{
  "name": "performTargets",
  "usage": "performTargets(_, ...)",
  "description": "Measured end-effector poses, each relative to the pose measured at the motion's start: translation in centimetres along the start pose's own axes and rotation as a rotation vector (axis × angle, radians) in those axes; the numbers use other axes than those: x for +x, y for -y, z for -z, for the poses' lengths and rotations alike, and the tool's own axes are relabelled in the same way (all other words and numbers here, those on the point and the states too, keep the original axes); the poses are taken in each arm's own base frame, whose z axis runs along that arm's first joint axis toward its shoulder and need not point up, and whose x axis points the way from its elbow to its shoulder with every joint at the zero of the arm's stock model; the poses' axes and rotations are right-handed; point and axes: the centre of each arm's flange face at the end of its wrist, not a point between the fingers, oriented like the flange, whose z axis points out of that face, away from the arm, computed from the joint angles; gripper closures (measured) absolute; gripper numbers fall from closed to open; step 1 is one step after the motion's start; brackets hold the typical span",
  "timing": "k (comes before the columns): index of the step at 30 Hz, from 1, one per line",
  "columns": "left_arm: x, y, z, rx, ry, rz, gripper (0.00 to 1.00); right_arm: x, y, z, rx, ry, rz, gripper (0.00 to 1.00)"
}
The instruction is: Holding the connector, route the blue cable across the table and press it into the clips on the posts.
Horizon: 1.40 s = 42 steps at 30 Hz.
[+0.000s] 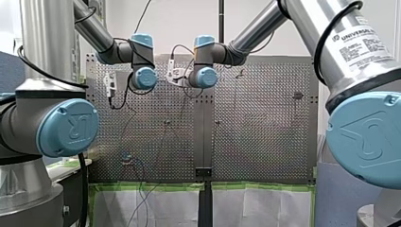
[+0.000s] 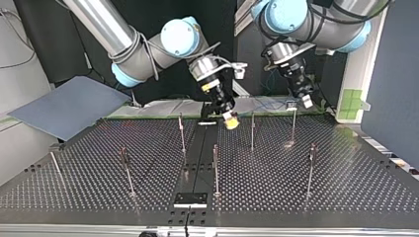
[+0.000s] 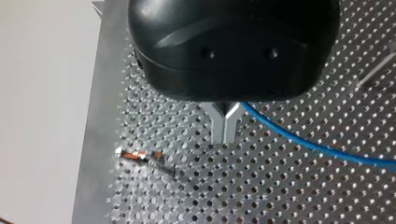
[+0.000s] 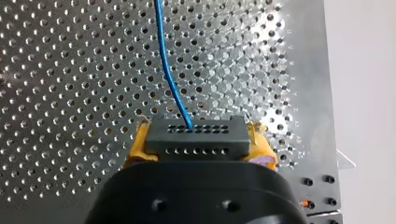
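**While the connector is in hand, no clip is seen filled**

Although my right gripper (image 4: pixel 201 143) is clamped on the connector (image 4: pixel 195 136), with yellow pads (image 4: pixel 134 150) at both its ends, routing is judged barely begun. It hangs above the table (image 2: pixel 346 187) near the far edge in the top view. The blue cable (image 4: pixel 169 77) leaves the connector's face and trails off over the table. No post (image 2: pixel 216 168) shows cable in its clip, so all pressing is left. My left gripper (image 3: pixel 225 135) has its metal fingers (image 3: pixel 218 128) closed together. The cable passes at their root; whether they pinch it cannot be told.

- Connector: dark grey matt block, two rows of small holes.
- Cable: thin, smooth, limp.
- Table: bright perforated metal.
- Posts: thin upright rods.
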Motion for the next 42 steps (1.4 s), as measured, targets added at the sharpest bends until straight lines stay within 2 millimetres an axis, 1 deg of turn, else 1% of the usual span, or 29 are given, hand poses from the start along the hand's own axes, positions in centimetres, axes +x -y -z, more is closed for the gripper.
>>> performTargets(7, -1.4, -0.2, -2.5, 0.000, 0.025, 0.022, 1.00, -1.4, 0.8, -1.4, 0.026, 0.036, -0.008, 1.00)
performTargets(9, -1.5, -0.4, -3.2, 0.000, 0.029, 0.023, 1.00, -1.3, 1.1, -1.8, 0.031, 0.033, -0.013, 1.00)
performTargets(12, -1.2, -0.5, -4.3, 0.004, 0.031, 0.026, 1.00, -0.6, 1.4, -2.3, 0.037, 0.024, -0.027, 1.00)
performTargets(18, -0.2, 0.1, -6.2, 0.007, 0.013, 0.029, 1.00, 1.5, 1.8, -3.6, 0.051, -0.011, -0.064, 1.00)
performTargets(22, -0.2, 0.2, -7.0, 0.002, 0.014, 0.041, 1.00, 2.5, 1.5, -4.3, 0.049, -0.029, -0.074, 1.00)
performTargets(26, -0.6, 0.0, -7.7, -0.012, 0.017, 0.046, 1.00, 2.9, 1.2, -4.7, 0.047, -0.036, -0.078, 1.00)
performTargets(30, -0.8, -0.4, -8.3, -0.026, 0.019, 0.045, 1.00, 2.1, 1.0, -5.0, 0.048, -0.025, -0.079, 1.00)
performTargets(35, -1.2, -0.6, -9.0, -0.030, 0.027, 0.050, 1.00, 0.3, 1.0, -5.6, 0.049, -0.002, -0.079, 1.00)
performTargets(40, -1.9, -0.6, -9.8, -0.015, 0.041, 0.062, 1.00, -0.6, 1.5, -6.2, 0.058, 0.015, -0.080, 1.00)
performTargets(42, -2.1, -0.7, -10.2, -0.012, 0.046, 0.068, 1.00, -0.6, 1.7, -6.5, 0.061, 0.016, -0.080, 1.00)
